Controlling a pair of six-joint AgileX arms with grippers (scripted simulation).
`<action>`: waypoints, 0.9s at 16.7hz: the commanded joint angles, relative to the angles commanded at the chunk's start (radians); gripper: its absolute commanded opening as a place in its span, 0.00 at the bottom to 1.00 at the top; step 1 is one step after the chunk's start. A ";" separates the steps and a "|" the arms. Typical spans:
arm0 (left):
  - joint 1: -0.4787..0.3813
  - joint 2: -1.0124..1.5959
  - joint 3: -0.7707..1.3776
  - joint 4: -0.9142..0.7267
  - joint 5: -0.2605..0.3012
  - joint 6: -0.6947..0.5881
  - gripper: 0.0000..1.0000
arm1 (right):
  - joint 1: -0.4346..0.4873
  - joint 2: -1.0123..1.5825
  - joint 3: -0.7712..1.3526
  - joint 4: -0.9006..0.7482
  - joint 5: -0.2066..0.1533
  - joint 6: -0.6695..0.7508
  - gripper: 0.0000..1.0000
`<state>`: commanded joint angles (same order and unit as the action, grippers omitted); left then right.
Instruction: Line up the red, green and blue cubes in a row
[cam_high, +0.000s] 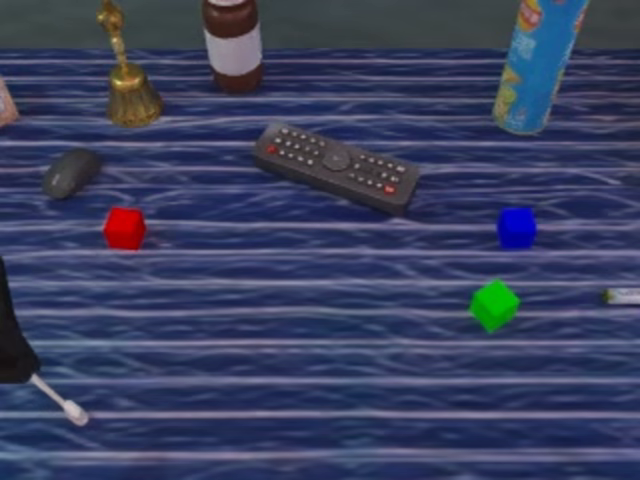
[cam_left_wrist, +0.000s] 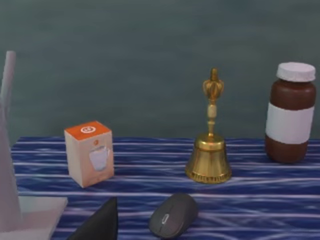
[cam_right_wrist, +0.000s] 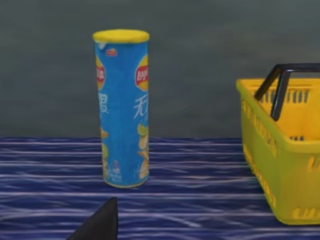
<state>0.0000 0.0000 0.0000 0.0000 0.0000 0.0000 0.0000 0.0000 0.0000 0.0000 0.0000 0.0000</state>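
Note:
Three small cubes lie apart on the blue striped cloth in the top view. The red cube (cam_high: 125, 228) is at the left. The blue cube (cam_high: 517, 227) is at the right, with the green cube (cam_high: 494, 304) a little nearer the front and turned at an angle. My left gripper (cam_high: 14, 345) is parked at the left edge, well in front of the red cube. Only part of a small light-grey object shows at the right edge, to the right of the green cube. No cube shows in either wrist view, and neither gripper touches one.
A black remote control (cam_high: 336, 167) lies slantwise at the back centre. Along the back stand a brass bell (cam_high: 130, 90), a brown bottle (cam_high: 233, 45) and a blue crisps tube (cam_high: 535, 65). A grey mouse (cam_high: 70, 172) lies behind the red cube. An orange-topped carton (cam_left_wrist: 89, 152) and a yellow basket (cam_right_wrist: 282, 160) stand off to the sides.

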 joint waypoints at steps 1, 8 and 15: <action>0.000 0.000 0.000 0.000 0.000 0.000 1.00 | 0.000 0.000 0.000 0.000 0.000 0.000 1.00; -0.015 0.218 0.214 -0.136 0.001 0.002 1.00 | 0.000 0.000 0.000 0.000 0.000 0.000 1.00; -0.058 0.912 0.782 -0.492 0.005 0.010 1.00 | 0.000 0.000 0.000 0.000 0.000 0.000 1.00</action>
<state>-0.0583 0.9125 0.7822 -0.4915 0.0047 0.0104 0.0000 0.0000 0.0000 0.0000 0.0000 0.0000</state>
